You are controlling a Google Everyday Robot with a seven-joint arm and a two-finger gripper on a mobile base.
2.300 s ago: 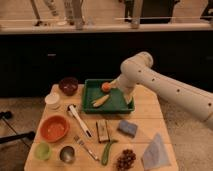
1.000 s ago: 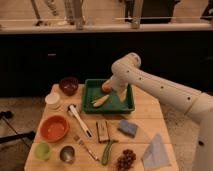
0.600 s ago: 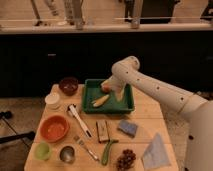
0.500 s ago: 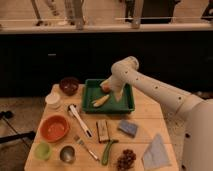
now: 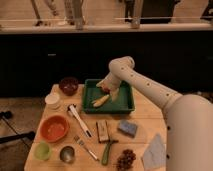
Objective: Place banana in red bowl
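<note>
The banana (image 5: 101, 100) lies at a slant inside the green tray (image 5: 125, 107) at the back of the worktop (image 5: 146, 118), towards the tray's left half. It is judged to be light and fairly soft, with a smooth skin that could slip or bruise if squeezed hard, so a gentle hold is called for. It would best be taken across its middle, where it is thickest and its weight is balanced, with the jaws set crosswise to its length. The tapered ends are poorer places to hold.

The gripper (image 5: 108, 90) hangs low over the tray, just above and behind the banana's upper end. It is taken to be spread wide and empty, as the fruit rests on the tray floor with nothing closed around it. The red bowl (image 5: 43, 126) stands well apart at the worktop's front left and appears empty.

Whether the fingertips touch the banana cannot be made out. A small red patch beside the gripper cannot be identified. The worktop's right edge is covered by the arm, which is cut off at the frame's border.
</note>
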